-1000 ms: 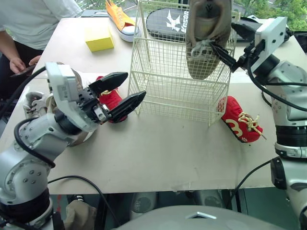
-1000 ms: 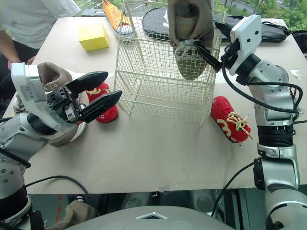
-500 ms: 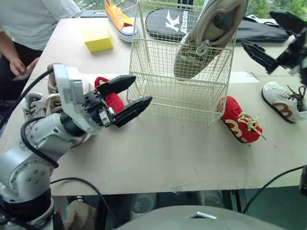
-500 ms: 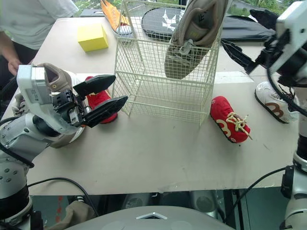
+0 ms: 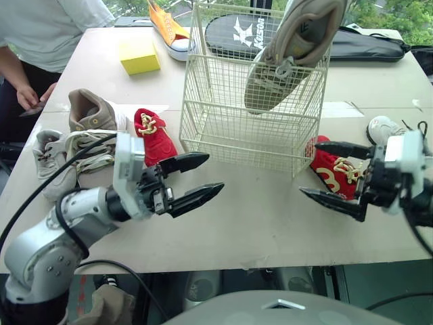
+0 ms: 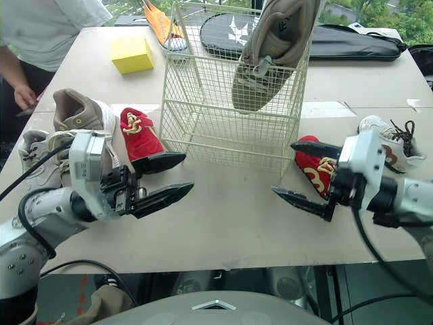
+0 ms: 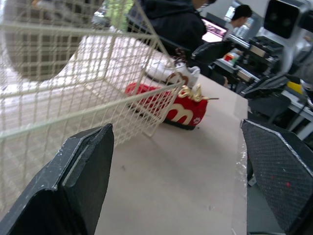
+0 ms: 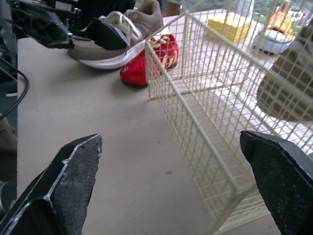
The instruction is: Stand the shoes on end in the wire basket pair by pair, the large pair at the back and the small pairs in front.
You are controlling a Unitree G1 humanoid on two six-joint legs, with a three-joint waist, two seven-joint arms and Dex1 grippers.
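— Where is the large tan shoe (image 5: 298, 51) to be found?
— It is seen inside the wire basket (image 5: 230, 125), tilted toe-down toward the basket's right side, with its heel raised above the rim.
— And the claws?
— The left claw (image 5: 214, 172) is held wide open and empty, low over the worktop (image 5: 257, 217) in front of the basket's left corner. The right claw (image 5: 309, 168) is likewise spread wide with nothing gripped, in front of the basket's right corner, just beside a red shoe (image 5: 328, 175).
— What else is laid out?
— A second red shoe (image 5: 152, 135) is laid just left of the basket, with another tan shoe (image 5: 91, 115) beyond it. A white shoe (image 6: 387, 143) is seen right of the basket.
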